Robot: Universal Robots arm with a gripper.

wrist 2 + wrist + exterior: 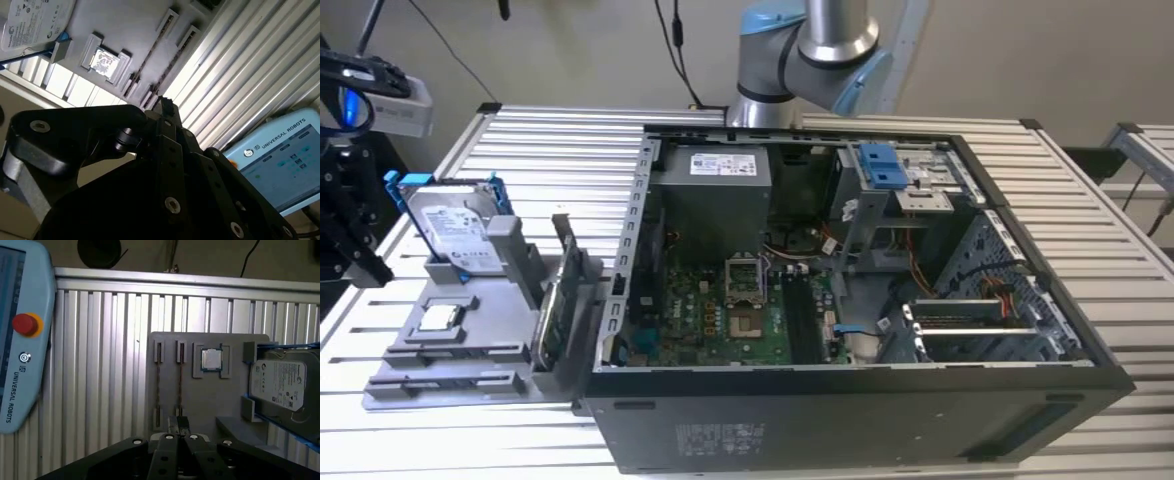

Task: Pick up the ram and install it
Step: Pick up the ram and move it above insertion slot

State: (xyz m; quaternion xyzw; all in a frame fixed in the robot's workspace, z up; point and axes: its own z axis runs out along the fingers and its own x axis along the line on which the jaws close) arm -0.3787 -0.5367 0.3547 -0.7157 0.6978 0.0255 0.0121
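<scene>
The ram (179,385) stands on its long edge in a slot of the grey fixture (220,405). The fixture sits on the slatted worktop (100,365) toward the edge on the exterior view's left, just beside the open computer case (854,430). A second stick (158,385) stands parallel in the neighbouring slot, on the side away from the processor chip (211,359). A hard drive (280,382) in a blue frame takes the fixture's opposite end.

The hand (182,424) hangs above the fixture, apart from everything on it and roughly in line with the ram's length, off one end of it. Its tips look drawn close together with nothing between them, though the angle of both wrist views makes that a cautious reading.

The step in hand, as I judge it, is the approach for the pick, since the ram sits untouched in its slot. To do it well, the hand should open just wider than the stick's thin section and centre over its mid-length, between the two end blocks. The pads should face the flat sides and the descent should be straight. The gap to the second stick is small, so a yawed or off-centre descent would likely foul that neighbour or the slot wall. A grip high on the exposed edge and a plumb lift should keep the ram from binding.
</scene>
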